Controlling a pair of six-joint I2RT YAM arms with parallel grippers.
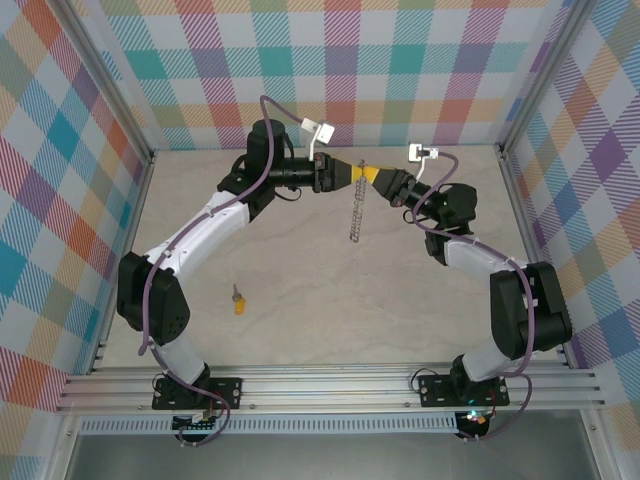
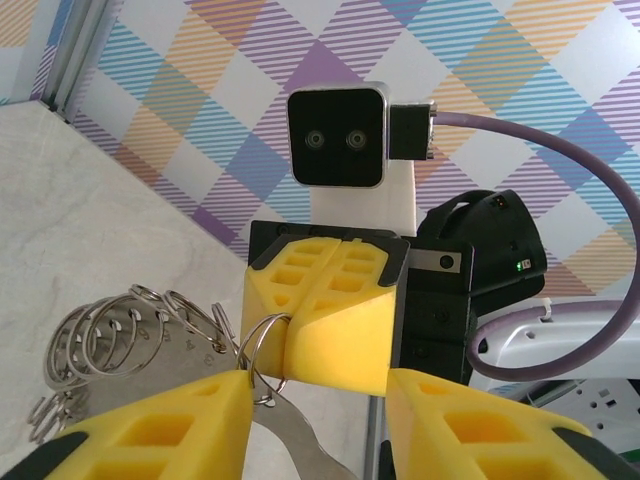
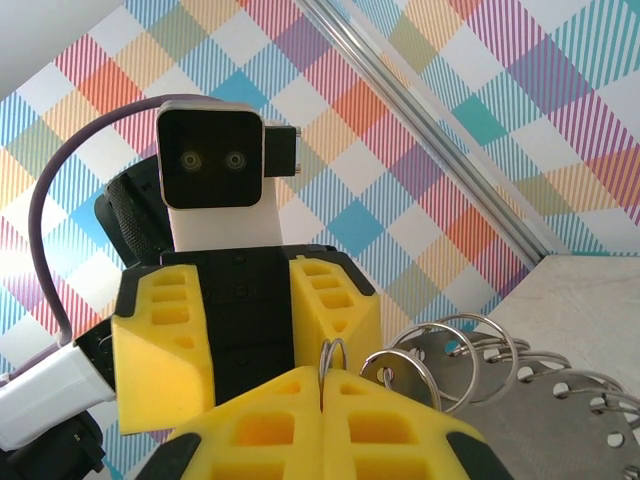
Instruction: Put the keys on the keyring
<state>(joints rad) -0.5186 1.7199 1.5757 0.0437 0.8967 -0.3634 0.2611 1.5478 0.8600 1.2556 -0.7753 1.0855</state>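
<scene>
The keyring (image 1: 354,215), a silvery chain of linked rings and a flat strip, hangs above the table's middle back. My right gripper (image 1: 378,177) is shut on its top ring. In the right wrist view the pads (image 3: 322,420) pinch that ring, and the other rings (image 3: 450,355) fan out to the right. My left gripper (image 1: 350,172) faces it tip to tip. In the left wrist view its jaws stand open (image 2: 318,400) around the metal strip (image 2: 300,440), the left finger (image 2: 150,425) beside the ring. The key (image 1: 238,301), with a yellow-orange head, lies on the table at the front left.
Checked walls with metal frame posts (image 1: 140,170) close in the pale table (image 1: 330,300) on three sides. An aluminium rail (image 1: 320,385) runs along the near edge by both arm bases.
</scene>
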